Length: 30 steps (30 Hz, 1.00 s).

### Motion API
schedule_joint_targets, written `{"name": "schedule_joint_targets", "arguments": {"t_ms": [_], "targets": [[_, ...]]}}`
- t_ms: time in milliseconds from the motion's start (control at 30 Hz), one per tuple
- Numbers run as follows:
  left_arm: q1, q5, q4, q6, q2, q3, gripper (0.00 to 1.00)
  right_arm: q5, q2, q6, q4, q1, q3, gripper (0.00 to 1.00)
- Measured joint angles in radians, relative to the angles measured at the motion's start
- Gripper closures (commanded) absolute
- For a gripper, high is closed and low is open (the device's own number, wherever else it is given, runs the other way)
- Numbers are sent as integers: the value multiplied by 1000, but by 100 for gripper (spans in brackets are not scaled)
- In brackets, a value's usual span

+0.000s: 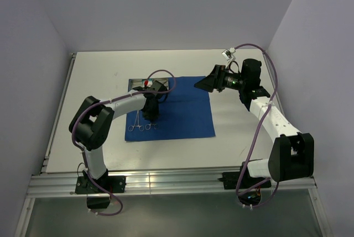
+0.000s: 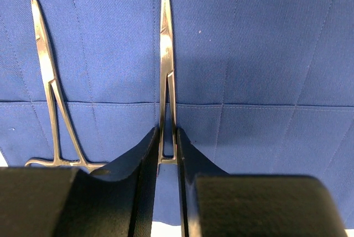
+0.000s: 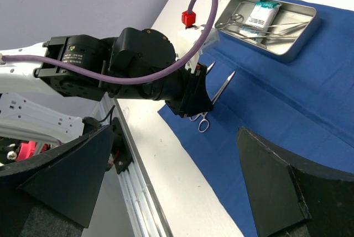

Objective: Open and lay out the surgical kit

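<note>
The royal-blue cloth [image 1: 182, 110] lies spread flat on the table. The steel tray [image 3: 301, 35] sits at its far left corner and holds the white-green packet [image 3: 261, 14] and several slim instruments [image 3: 276, 27]. My left gripper [image 2: 167, 133] is low over the cloth's left part, shut on the shanks of a ring-handled clamp [image 2: 165, 38] that points away along the cloth. A second clamp [image 2: 48, 77] lies flat to its left. My right gripper [image 3: 177, 132] is open and empty, raised above the cloth's far right corner [image 1: 206, 82].
The left arm [image 3: 138, 66] and its purple cable [image 3: 166, 66] cross the right wrist view. The white table [image 1: 243, 132] shows around the cloth. A metal rail [image 1: 166, 182] runs along the near edge. Grey walls close in left and right.
</note>
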Motion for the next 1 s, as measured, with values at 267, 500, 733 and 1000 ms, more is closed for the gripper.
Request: {"name": "schedule_joint_targets", "arguments": {"t_ms": [267,500,733,1000], "targets": [[9,2,17,6,-17,-23,72,0,7,5,1,0,0,0],[16,0,4,18,-17,-22,60,0,8,8,8,0,0,0],[18,-8,-43,48,-17,19,62,-1,8,7,8,0,0,0],[32,94,-26,277,-121,177,68,-2,8,-26,-10,0,0,0]]}}
